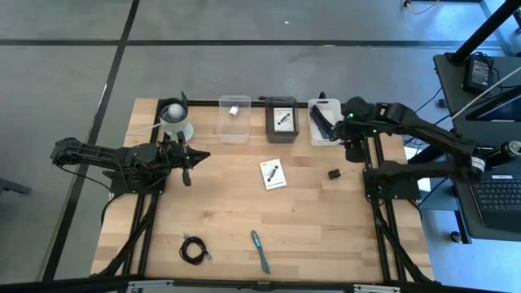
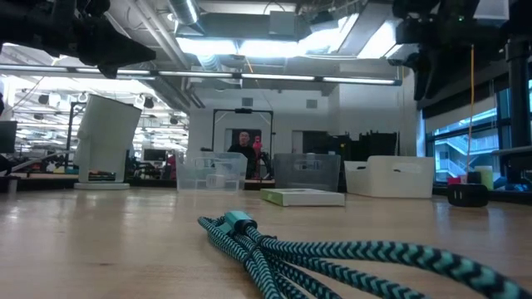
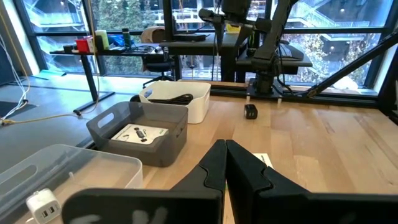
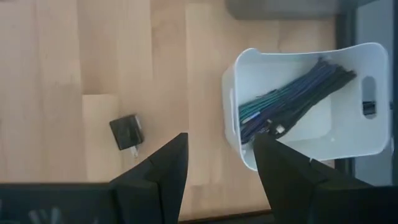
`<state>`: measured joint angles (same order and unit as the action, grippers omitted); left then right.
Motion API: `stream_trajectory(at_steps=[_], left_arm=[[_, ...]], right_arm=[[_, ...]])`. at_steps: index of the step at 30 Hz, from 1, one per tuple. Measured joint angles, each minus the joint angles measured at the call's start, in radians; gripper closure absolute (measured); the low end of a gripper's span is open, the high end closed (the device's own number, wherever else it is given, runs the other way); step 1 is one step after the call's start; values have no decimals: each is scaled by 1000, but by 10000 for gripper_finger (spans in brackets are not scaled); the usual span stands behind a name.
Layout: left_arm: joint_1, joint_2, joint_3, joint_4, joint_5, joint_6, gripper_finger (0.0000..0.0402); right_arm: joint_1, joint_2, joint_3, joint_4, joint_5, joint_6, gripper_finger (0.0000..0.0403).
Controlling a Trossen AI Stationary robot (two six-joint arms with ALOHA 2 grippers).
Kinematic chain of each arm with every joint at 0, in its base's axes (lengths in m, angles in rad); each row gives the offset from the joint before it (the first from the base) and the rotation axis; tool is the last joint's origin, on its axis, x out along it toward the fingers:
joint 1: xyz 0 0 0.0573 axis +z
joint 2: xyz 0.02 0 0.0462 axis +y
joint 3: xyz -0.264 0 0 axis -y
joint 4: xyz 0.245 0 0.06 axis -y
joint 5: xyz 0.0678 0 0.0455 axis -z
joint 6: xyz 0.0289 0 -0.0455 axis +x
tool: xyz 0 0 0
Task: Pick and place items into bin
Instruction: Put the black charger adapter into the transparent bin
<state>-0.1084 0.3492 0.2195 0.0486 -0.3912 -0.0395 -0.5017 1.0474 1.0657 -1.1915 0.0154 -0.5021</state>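
Note:
My left gripper (image 1: 202, 155) hovers shut over the table's left side, beside the white cup-like container (image 1: 175, 120); its fingers (image 3: 225, 163) point across the table toward the other arm. My right gripper (image 1: 355, 151) hangs open (image 4: 217, 165) above the table between the white bin (image 4: 311, 99) and a small black block (image 4: 126, 132). It touches nothing. A white card with a black part (image 1: 273, 174) lies flat mid-table. A black coiled cable (image 1: 193, 250) and a teal braided cable (image 1: 260, 250) lie near the near edge. The teal cable fills the low view's foreground (image 2: 332, 257).
Three bins stand in a row at the far edge. The clear one (image 1: 234, 118) holds a small white block (image 3: 42, 207), the grey one (image 1: 282, 120) a card (image 3: 142, 134), and the white one (image 1: 324, 122) dark cables (image 4: 286, 106). Bare wood lies between the arms.

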Motion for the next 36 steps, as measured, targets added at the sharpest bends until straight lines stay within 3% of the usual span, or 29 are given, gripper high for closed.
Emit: stream_trajectory(at_steps=[10, 19, 23, 28, 36], left_arm=[[-1, 0, 0, 0, 31, -3, 398], [-1, 0, 0, 0, 30, 0, 398], [-1, 0, 0, 0, 30, 0, 400], [-1, 0, 0, 0, 29, -3, 398], [-1, 0, 0, 0, 18, -2, 398]], right_arm=[[29, 59, 0, -9, 0, 2, 212], [30, 154, -48, -131, -53, 0, 142], [63, 179, -176, -106, -95, 1, 115], [163, 205, -348, -42, -104, 57, 112], [270, 206, -397, 197, -44, 110, 112]])
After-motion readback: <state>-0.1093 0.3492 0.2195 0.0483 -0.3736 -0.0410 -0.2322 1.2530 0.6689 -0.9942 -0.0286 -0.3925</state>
